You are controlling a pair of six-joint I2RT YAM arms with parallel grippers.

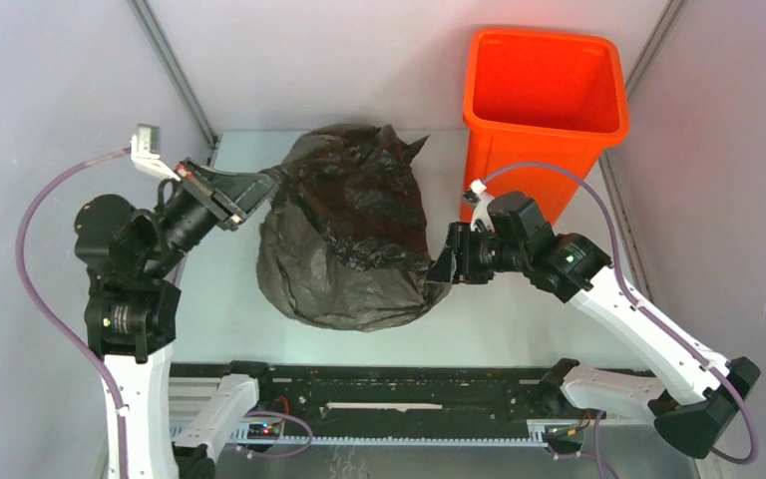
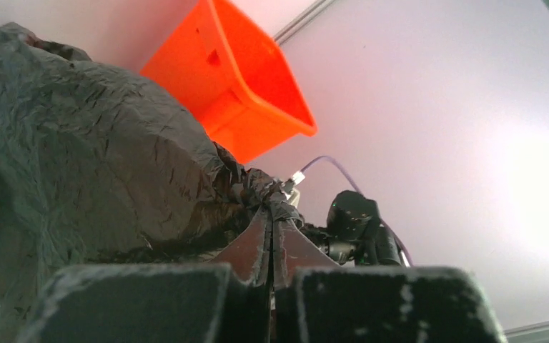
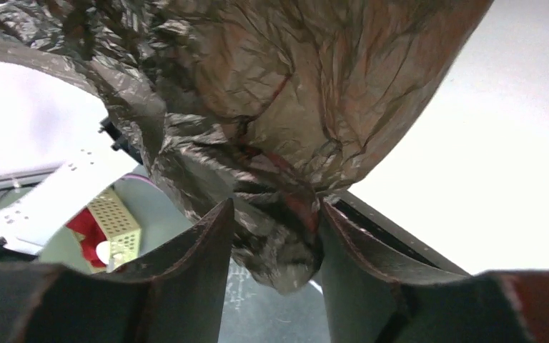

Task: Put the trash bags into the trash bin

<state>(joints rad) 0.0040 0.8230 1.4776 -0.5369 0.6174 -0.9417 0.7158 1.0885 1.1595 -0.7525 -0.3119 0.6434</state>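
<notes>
A large wrinkled black trash bag [image 1: 349, 235] is stretched between both grippers above the middle of the table. My left gripper [image 1: 267, 184] is shut on the bag's left edge; in the left wrist view its jaws [image 2: 270, 212] are pressed together on a twist of film from the bag [image 2: 78, 164]. My right gripper [image 1: 439, 267] is opening at the bag's lower right side; in the right wrist view a bunched wad of the bag [image 3: 286, 128] is between its fingers, at the gripper [image 3: 276, 206]. The orange trash bin [image 1: 544, 95] stands upright and empty at the back right, also in the left wrist view [image 2: 236, 78].
Grey enclosure walls close in the left, back and right. A black rail [image 1: 389, 399] runs along the table's near edge between the arm bases. The right arm [image 2: 357, 225] shows beyond the bag in the left wrist view. A perforated yellowish part [image 3: 118, 225] lies below.
</notes>
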